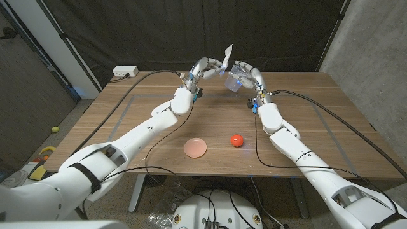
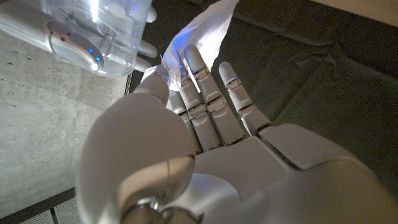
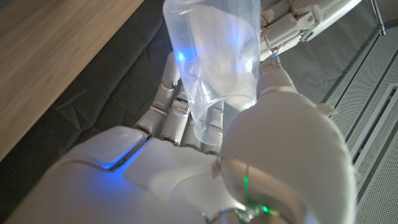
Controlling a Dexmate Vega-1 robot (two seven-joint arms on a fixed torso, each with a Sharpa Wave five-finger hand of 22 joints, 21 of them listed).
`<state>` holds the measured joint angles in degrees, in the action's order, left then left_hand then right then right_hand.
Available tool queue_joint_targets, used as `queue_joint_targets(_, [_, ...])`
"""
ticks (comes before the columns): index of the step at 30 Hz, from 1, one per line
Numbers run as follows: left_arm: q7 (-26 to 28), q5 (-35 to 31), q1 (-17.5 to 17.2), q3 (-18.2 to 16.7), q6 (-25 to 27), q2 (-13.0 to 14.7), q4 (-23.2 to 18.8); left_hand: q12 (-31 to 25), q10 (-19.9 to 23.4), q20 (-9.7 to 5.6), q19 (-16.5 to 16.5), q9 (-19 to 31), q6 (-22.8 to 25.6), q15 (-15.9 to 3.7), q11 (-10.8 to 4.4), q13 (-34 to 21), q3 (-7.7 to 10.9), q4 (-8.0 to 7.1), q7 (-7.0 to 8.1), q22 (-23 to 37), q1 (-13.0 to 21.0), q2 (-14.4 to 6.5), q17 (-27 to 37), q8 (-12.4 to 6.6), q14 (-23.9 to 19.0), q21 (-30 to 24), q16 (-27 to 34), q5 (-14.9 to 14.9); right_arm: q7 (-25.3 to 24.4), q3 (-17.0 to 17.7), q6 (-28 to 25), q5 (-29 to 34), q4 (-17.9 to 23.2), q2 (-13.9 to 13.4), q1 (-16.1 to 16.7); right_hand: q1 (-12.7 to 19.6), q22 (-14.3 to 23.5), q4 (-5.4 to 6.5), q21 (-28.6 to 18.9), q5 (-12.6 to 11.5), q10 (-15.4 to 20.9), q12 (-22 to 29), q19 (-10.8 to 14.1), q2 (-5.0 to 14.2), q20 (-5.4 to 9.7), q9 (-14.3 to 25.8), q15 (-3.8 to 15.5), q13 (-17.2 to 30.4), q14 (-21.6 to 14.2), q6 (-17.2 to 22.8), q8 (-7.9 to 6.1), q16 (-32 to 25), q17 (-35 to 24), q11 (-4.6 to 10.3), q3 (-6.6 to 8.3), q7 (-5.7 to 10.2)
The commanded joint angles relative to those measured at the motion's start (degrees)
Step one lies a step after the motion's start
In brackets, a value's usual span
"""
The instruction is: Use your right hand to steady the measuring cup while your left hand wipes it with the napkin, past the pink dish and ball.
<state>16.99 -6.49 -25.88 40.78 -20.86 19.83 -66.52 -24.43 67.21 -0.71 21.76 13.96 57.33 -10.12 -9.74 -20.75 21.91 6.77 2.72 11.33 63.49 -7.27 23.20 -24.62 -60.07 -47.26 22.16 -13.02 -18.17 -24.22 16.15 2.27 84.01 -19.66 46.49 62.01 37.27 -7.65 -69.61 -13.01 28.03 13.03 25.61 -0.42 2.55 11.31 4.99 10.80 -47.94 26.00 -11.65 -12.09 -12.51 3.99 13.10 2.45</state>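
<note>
My right hand (image 1: 247, 74) grips a clear plastic measuring cup (image 1: 233, 83) raised above the far middle of the table; the cup (image 3: 214, 68) lies in that hand's (image 3: 205, 162) fingers. My left hand (image 1: 205, 69) pinches a white napkin (image 1: 226, 55) between thumb and fingers and holds it up right beside the cup. In the left wrist view the napkin (image 2: 199, 31) stands up from my left hand (image 2: 199, 130), with the cup (image 2: 112, 31) close by. A pink dish (image 1: 195, 148) and a red ball (image 1: 236, 140) lie on the near middle of the table.
A wooden table (image 1: 331, 127) carries black cables (image 1: 127, 108) along both arms. A white power strip (image 1: 125, 71) sits at its far left corner. A dark curtain hangs behind, and a concrete wall stands at the right.
</note>
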Motion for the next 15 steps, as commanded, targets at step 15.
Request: queue_joint_targets(15, [-23.2,12.7,4.7,-0.7,-3.9,-1.6,6.4,-1.2,-1.7,0.53,-0.3,0.8,1.7,-2.65,-0.95,-1.7,0.42,-0.59,-2.68,0.1,0.3,0.0,0.9,-0.61,0.3,-0.7,-0.6,-1.0,-0.6,-0.3,-2.6,2.6,-2.9,2.4,-1.8,9.8,0.0,0.14,-0.9,0.1,0.3,-0.3,-0.8,8.96,10.01,0.3,8.03,0.3,-0.6,0.2,0.21,0.1,-0.2,-0.28,-0.07,-0.2])
